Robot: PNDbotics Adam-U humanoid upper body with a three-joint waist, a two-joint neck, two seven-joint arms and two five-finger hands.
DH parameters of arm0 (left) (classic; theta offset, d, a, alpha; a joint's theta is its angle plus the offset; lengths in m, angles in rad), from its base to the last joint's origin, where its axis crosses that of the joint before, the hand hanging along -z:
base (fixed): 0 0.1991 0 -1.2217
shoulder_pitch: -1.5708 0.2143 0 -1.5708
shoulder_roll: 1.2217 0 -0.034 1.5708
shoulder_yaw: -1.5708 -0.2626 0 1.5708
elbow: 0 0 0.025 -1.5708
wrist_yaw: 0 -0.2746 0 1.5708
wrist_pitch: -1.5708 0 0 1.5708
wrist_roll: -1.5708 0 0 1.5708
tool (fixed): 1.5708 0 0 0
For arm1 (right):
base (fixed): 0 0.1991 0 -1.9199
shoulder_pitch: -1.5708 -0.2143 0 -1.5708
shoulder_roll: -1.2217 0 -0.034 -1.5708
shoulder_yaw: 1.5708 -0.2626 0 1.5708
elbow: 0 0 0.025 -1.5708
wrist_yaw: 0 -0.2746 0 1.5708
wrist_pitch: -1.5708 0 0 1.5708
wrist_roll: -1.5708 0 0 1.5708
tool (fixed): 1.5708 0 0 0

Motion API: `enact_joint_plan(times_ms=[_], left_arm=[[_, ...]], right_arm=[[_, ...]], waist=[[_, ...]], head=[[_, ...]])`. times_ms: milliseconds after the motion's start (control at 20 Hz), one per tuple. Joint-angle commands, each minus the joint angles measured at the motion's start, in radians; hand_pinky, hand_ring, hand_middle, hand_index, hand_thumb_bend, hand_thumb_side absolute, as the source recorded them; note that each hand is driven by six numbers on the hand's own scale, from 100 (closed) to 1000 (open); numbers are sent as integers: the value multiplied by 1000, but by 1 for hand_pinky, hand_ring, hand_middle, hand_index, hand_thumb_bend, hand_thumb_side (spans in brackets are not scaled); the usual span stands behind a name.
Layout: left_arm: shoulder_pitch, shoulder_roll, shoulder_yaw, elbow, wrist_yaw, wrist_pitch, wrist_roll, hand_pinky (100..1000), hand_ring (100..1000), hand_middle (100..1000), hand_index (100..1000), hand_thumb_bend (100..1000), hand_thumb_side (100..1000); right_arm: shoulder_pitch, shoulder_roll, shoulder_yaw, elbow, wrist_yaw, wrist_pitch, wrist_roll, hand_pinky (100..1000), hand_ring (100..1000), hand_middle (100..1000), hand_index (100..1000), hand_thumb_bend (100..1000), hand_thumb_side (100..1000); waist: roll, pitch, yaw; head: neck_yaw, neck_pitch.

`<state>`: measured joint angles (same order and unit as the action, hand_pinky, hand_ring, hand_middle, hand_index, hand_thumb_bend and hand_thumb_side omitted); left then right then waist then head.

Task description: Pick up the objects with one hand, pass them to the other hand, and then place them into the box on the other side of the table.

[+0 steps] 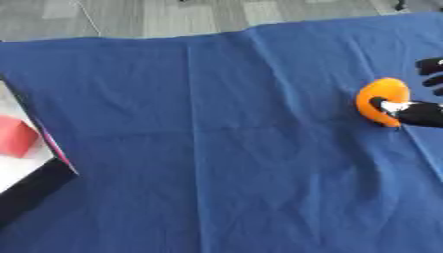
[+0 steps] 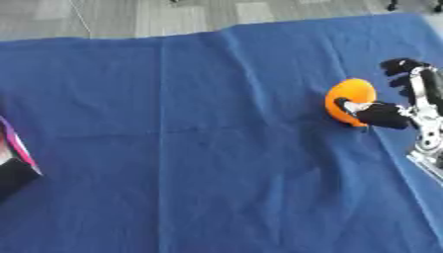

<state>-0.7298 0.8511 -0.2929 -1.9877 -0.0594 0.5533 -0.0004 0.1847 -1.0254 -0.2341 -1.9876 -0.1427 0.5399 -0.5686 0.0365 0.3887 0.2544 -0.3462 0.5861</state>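
Orange fruit-like object (image 2: 349, 100) — rounded, smooth, about the look of a small orange or mango — sits near the right edge of the blue cloth (image 1: 216, 148) that covers the table, roughly level with the cloth's middle from front to back. The right hand (image 2: 407, 106) has reached in from that right edge and closes on it: the thumb (image 2: 368, 111) lies curled across the near face of the object, touching it, while the other fingers (image 2: 400, 66) show as dark tips just beyond and to the right of it, bent rather than straight. It reads as a pinch being set around the object, thumb on one side and fingers on the other; whether the far fingers actually touch it cannot be made out.

The placing makes sense for the task. The object lies on the right side, so the right hand is the one that can reach it, and the box (image 1: 22, 163) — white inside with dark walls, a red block (image 1: 16, 136) already in it — stands at the cloth's left edge, well apart from the object. That gap is why a handover is called for: the right hand would lift and carry toward the cloth's middle, where the left hand could take over.

The left hand shows in neither view. The object appears to rest on the cloth, not yet lifted.
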Motion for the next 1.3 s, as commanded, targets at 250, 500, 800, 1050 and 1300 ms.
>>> enact_joint_plan(times_ms=[250, 500, 800, 1050, 1300], left_arm=[[-11, 20, 12, -12, -12, -2, -2, 871, 727, 640, 740, 100, 320], [-9, 19, 10, -12, -17, -2, -3, 871, 728, 641, 740, 100, 318], [-8, 20, 12, -12, -18, -5, 0, 872, 727, 641, 740, 100, 317], [-7, 19, 13, -12, -16, -6, 3, 872, 728, 642, 740, 100, 315], [-5, 17, 10, -12, -18, -7, 2, 872, 728, 642, 740, 100, 318]], right_arm=[[19, -18, 19, -12, 19, 367, -338, 739, 730, 699, 771, 698, 245], [30, -10, 27, -12, 16, 367, -338, 737, 724, 692, 764, 675, 259], [44, 5, 7, -12, 30, 367, -338, 729, 712, 677, 755, 658, 250], [33, 12, -2, -12, 10, 367, -338, 685, 668, 628, 737, 621, 225], [7, 4, -24, -12, -12, 367, -338, 663, 606, 529, 660, 466, 148]], waist=[[12, 1, 2], [12, 5, 4], [12, 9, 4], [14, 9, 3], [14, 7, 1]], head=[[-6, -10], [-8, -13], [-7, -17], [-6, -17], [-6, -18]])
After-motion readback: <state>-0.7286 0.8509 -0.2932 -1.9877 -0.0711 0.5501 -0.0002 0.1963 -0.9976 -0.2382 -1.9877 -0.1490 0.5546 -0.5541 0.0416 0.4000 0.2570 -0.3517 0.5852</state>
